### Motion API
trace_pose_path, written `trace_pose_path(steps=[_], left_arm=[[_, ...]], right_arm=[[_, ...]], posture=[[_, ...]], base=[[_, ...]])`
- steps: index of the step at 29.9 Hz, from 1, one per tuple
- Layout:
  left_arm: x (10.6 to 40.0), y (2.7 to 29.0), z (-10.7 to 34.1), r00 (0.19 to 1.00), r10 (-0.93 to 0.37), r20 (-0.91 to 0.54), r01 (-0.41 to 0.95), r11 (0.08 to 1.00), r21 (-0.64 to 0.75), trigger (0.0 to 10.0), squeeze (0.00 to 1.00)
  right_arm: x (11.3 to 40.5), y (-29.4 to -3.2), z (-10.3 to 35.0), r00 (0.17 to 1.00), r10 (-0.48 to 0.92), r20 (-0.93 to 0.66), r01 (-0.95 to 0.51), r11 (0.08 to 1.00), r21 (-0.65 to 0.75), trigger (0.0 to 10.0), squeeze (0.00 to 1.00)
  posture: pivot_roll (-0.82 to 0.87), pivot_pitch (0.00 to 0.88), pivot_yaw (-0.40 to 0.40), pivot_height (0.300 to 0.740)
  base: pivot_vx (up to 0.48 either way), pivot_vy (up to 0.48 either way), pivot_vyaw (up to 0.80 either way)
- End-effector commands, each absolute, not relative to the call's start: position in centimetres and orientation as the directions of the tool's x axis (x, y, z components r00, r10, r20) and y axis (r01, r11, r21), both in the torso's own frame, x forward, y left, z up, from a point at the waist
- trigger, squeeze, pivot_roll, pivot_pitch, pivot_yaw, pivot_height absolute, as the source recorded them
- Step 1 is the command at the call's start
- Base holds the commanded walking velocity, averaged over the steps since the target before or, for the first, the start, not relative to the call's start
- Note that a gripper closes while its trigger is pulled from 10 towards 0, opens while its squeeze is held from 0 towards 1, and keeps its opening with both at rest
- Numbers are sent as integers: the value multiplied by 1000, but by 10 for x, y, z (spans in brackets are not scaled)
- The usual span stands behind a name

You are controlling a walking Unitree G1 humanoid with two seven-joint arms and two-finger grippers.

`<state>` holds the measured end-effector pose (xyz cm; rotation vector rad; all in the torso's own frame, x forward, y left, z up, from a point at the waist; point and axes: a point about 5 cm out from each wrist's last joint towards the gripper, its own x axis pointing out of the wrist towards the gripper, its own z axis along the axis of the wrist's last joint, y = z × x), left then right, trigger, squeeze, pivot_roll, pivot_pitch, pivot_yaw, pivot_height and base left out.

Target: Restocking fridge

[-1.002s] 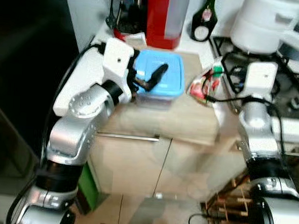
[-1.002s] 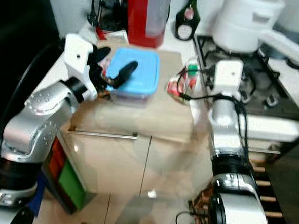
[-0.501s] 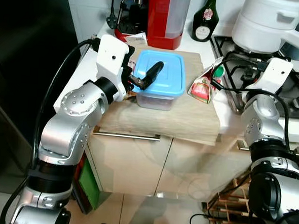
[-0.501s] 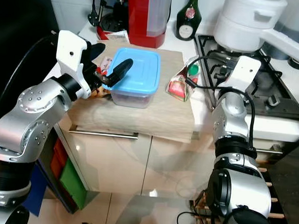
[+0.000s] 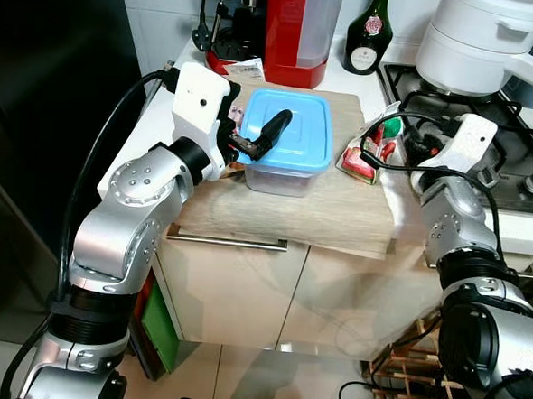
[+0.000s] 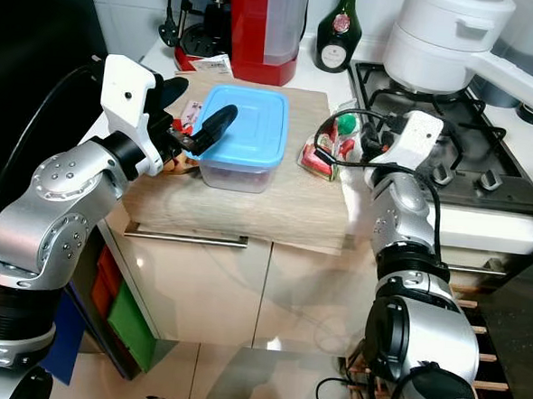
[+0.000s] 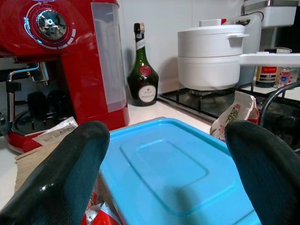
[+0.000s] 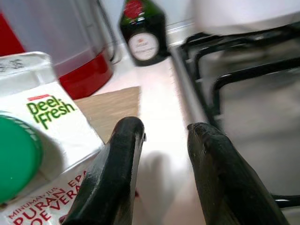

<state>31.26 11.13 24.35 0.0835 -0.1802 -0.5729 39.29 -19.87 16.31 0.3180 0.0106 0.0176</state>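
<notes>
Here, both arms reach for groceries on the wooden counter board.

The left gripper [image 5: 269, 132] hovers with fingers spread wide over the blue-lidded container [image 5: 288, 147], which sits on the board [image 5: 293, 215]. The right gripper [image 8: 161, 154], fingers slightly apart, is just beside the juice carton [image 6: 326, 147]. To my eye, the left should drop lower and straddle the box's sides before closing.

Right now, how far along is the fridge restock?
Early. Done: nothing looks stocked; the blue-lidded container and the juice carton both sit on the wooden board. In hand: the left end effector is open over the container lid; the right end effector is open beside the juice carton, gripping nothing. Left: grasp both and carry them to the fridge.
</notes>
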Motion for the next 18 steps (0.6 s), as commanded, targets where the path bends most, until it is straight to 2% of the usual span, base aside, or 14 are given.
trace_pose_path(steps=[1,13,18], left_arm=[[314,110,247,821,-551,150,536,834,132,10000,0],[315,111,247,822,-547,156,532,837,130,10000,0],[316,109,246,818,-551,164,538,834,120,10000,0]], right_arm=[[393,-192,168,998,61,12,-61,947,316,10000,0],[370,-181,167,987,155,48,-162,945,285,10000,0],[366,-198,165,996,79,39,-86,970,227,10000,0]], posture=[[16,4,7,740],[-3,0,1,740],[-19,0,7,740]], base=[[0,0,0],[0,0,0],[0,0,0]])
